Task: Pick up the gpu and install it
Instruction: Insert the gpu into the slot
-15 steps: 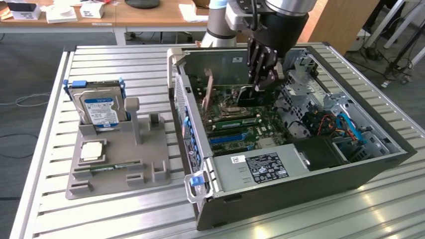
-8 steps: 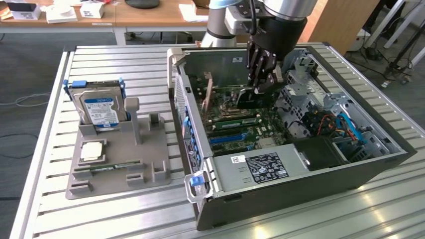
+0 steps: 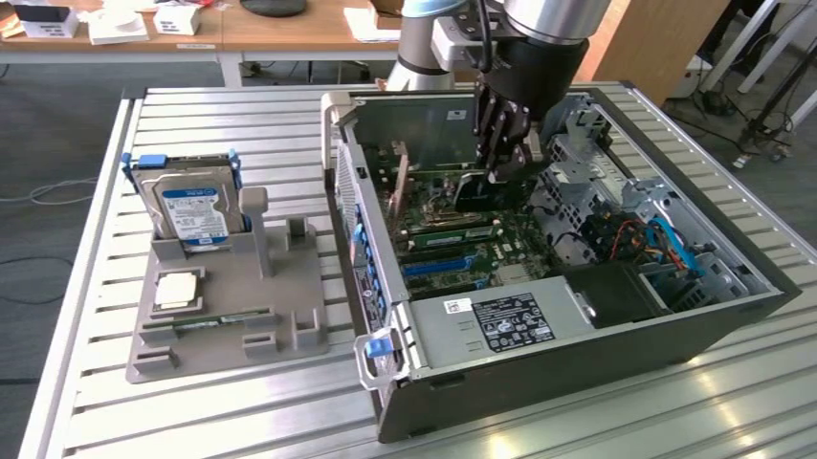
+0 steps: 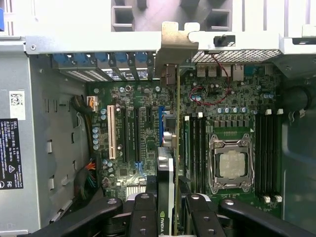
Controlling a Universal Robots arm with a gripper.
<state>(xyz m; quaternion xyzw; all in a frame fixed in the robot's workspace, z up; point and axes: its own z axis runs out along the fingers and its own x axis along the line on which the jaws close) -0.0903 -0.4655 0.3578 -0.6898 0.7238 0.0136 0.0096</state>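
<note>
Tool [image 4: 168, 203] | pinching thin flat gpu [image 4: 167, 170] edge-on | facing green motherboard [image 4: 123, 96] | grey metal case [image 4: 49, 148]

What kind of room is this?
Probably a robot lab or workshop: an open computer case sits on a slatted metal table, a robot arm reaches into it, and desks stand behind.

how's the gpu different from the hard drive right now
The gpu is inside the open computer case; the hard drive stands outside it in the grey holder. The gpu is clamped in the end effector; nothing grips the hard drive. The gpu is thin and dark with a silvery bracket; the hard drive is thicker and silver, with a blue label. Both stand on edge.
</note>
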